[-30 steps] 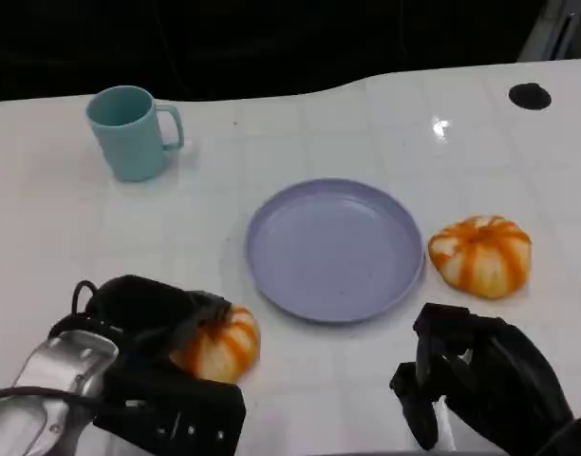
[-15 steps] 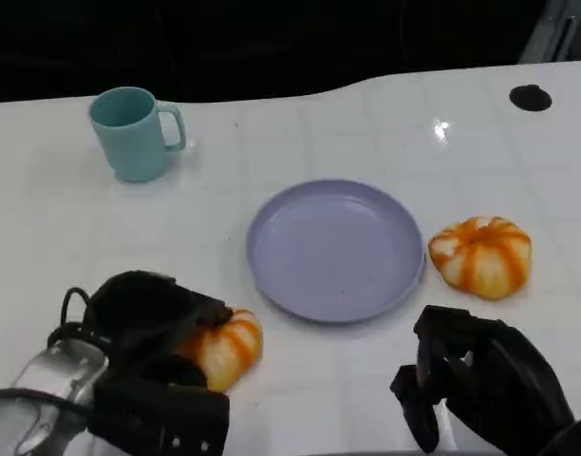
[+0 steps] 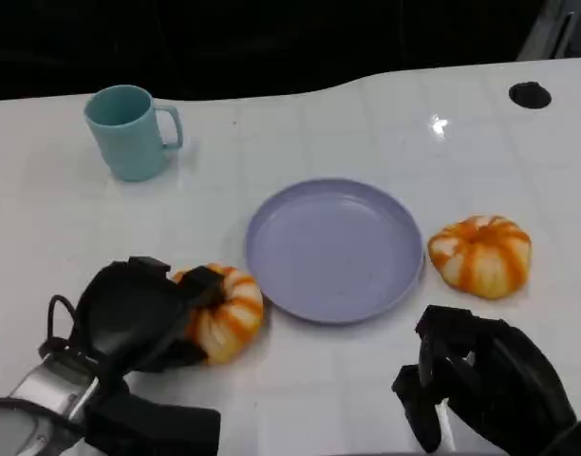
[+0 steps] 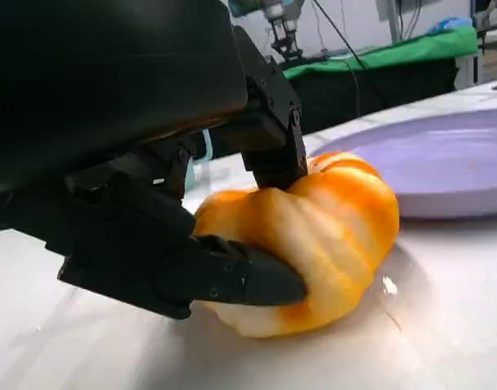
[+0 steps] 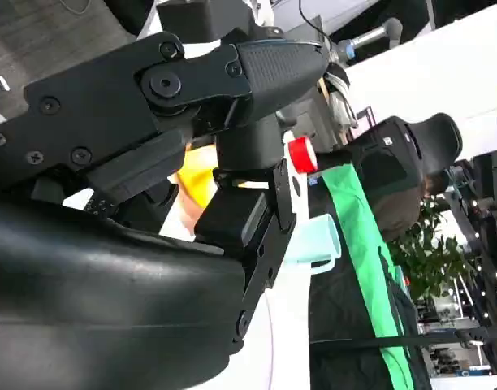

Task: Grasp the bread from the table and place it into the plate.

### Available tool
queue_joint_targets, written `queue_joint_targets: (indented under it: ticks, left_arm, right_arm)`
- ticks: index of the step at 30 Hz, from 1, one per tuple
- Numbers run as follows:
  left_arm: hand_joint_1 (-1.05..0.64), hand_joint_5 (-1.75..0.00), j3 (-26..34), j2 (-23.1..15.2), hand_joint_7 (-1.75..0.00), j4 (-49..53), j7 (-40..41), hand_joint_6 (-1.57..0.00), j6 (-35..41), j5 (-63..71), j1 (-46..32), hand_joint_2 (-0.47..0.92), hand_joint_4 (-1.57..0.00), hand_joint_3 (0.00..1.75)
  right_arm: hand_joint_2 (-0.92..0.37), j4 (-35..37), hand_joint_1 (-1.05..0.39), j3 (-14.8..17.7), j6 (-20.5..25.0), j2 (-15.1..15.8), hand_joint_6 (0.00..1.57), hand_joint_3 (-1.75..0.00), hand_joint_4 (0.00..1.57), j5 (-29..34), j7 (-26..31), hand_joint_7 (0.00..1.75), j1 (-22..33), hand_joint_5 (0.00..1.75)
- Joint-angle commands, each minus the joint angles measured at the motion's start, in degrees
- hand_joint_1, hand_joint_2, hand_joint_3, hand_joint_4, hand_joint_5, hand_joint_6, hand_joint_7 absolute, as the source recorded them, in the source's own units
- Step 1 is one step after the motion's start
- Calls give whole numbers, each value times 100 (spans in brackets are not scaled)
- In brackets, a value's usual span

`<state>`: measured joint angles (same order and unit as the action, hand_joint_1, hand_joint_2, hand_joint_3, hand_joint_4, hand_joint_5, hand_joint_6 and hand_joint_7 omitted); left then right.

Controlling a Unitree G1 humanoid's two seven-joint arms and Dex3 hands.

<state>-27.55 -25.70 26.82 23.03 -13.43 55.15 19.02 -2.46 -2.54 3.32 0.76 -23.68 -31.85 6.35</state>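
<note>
Black fingers of the left hand wrap the orange-and-white striped round bread, gripping it from above and below in the left wrist view, where the loaf sits low against the white table just beside the rim of the round lilac plate. Seen from the head camera, this bread lies at about eight o'clock from the plate, touching or nearly touching its edge; I cannot tell which. At the lower right, the right hand has its fingers curled inward around nothing, at about five o'clock from the plate. A second orange-striped bread rests at three o'clock, close to the plate's rim. A teal ceramic mug stands upright at ten o'clock, well apart, handle pointing right. A small black round spot marks the table at one o'clock. Beyond the table edge the background is dark; the left wrist view shows a green-draped bench behind.
</note>
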Motion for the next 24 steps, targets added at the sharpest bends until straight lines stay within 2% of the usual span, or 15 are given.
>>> queue_joint_targets:
  ticks: [1, 5, 11, 14, 16, 17, 18, 19, 20, 22, 24]
  left_arm:
    - [-25, -175, 309, -295, -151, -998, -737, -70, 582, -37, -249, 79, -81, 62]
    - [-25, -175, 591, -409, -136, -1756, -1286, -79, 950, -98, -447, 76, -83, 63]
    - [-21, -175, 974, -496, -145, -2584, -2094, -76, 1586, -56, -640, 73, -87, 66]
    - [-21, -175, 1101, -502, -149, -2752, -2134, -76, 1555, -127, -652, 71, -86, 66]
    - [-23, -175, 1135, -445, -151, -2679, -1869, -75, 1322, -203, -560, 72, -86, 63]
    - [-24, -175, 1150, -390, -143, -2606, -1721, -77, 1187, -272, -499, 73, -86, 57]
    - [-24, -175, 1154, -330, -122, -2520, -1586, -85, 1065, -340, -428, 76, -85, 47]
    - [-24, -175, 1152, -278, -116, -2428, -1479, -88, 958, -401, -356, 77, -85, 44]
    - [-23, -175, 1149, -221, -122, -2319, -1367, -86, 832, -468, -273, 77, -85, 45]
    - [-23, -175, 1131, -117, -158, -2107, -1247, -71, 614, -603, -92, 67, -85, 70]
    - [-22, -175, 1074, -6, -171, -1884, -1233, -66, 461, -683, 132, 63, -85, 85]
  right_arm:
    - [-92, -64, -96, 64, 16, 84, 105, -32, 120, -69, -16, 147, 20, 165]
    - [-92, -100, -96, 51, 57, 76, 105, -32, 120, -85, -2, 148, 26, 165]
    - [-92, -91, -96, 36, 17, 72, 104, -32, 119, -49, 6, 147, 27, 164]
    - [-92, -112, -96, 32, 56, 68, 104, -32, 119, -65, 31, 147, 33, 164]
    - [-92, -104, -96, 30, 67, 69, 104, -32, 119, -67, 34, 147, 24, 163]
    - [-92, -99, -96, 30, 65, 68, 104, -32, 119, -68, 33, 147, 22, 163]
    - [-92, -92, -96, 32, 62, 68, 104, -32, 119, -77, 24, 147, 21, 163]
    - [-92, -89, -96, 34, 60, 69, 103, -32, 119, -83, 18, 147, 21, 163]
    - [-92, -87, -96, 36, 56, 68, 103, -32, 119, -86, 15, 147, 23, 163]
    - [-92, -87, -95, 36, 47, 70, 103, -33, 119, -80, 16, 147, 28, 163]
    - [-92, -85, -96, 32, 29, 74, 103, -33, 119, -70, 11, 148, 30, 164]
